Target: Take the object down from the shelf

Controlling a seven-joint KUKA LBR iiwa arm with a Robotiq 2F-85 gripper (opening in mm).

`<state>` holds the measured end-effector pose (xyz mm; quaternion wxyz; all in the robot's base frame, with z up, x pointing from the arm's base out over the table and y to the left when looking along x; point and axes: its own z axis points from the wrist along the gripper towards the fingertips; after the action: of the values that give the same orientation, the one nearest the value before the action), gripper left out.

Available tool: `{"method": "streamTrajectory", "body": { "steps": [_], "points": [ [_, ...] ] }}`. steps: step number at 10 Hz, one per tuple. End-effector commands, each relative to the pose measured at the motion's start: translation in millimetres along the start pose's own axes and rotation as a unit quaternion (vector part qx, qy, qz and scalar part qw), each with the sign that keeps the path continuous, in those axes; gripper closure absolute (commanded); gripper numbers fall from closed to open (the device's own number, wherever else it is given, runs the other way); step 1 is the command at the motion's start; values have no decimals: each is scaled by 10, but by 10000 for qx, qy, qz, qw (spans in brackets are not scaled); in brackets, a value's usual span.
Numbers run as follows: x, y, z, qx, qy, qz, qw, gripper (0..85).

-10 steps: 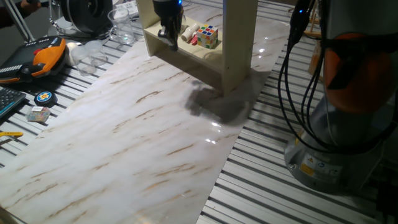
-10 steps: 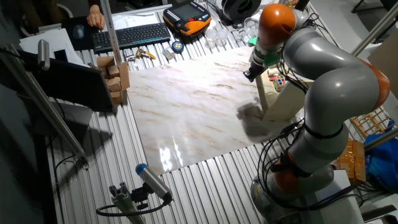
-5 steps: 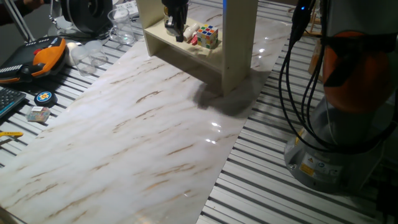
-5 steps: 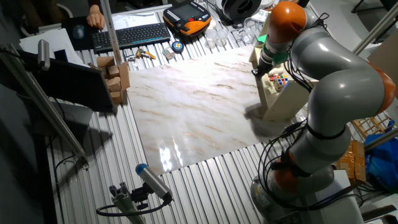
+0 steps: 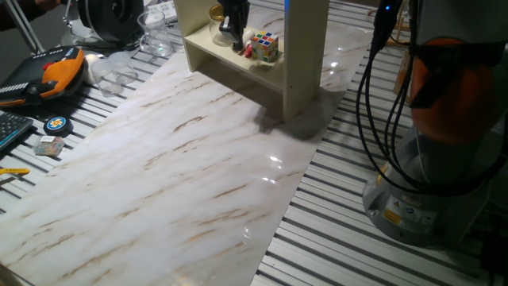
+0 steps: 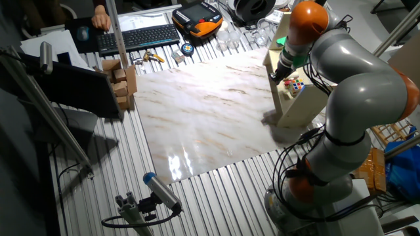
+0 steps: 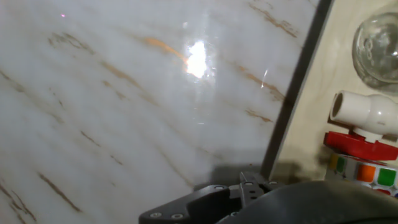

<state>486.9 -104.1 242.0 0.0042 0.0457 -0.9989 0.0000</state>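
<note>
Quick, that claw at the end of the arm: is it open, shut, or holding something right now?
Gripper: shut. It is down at the shelf by the small items, with the jaws closed and nothing to be seen between them.

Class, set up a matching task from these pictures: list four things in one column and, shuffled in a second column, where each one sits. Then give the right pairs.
Things:
1. Rubik's cube
2. orange-and-black handheld controller
3. shelf
4. gripper

Places:
A. standing on the marble tabletop
B. reaching into the shelf beside the cube
C. on the shelf's lower board
D. on the slatted surface left of the marble

Pairs: 1-C, 2-D, 3-A, 4-B
</note>
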Motion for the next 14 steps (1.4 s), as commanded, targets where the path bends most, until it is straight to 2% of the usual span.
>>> {"method": "streamTrajectory", "body": {
  "steps": [1, 2, 4, 9, 12, 14],
  "points": [
    [18, -46, 14, -42, 22, 48, 10000, 850],
    [41, -108, 22, -50, 21, 55, 10000, 850],
    [73, -231, 17, -206, 54, 68, 9998, 850],
    [118, -289, -39, -143, 38, 169, 9997, 850],
    [204, -325, -25, -69, -18, 185, 9998, 850],
    [223, -334, -18, -45, -39, 224, 9997, 850]
  ]
}}
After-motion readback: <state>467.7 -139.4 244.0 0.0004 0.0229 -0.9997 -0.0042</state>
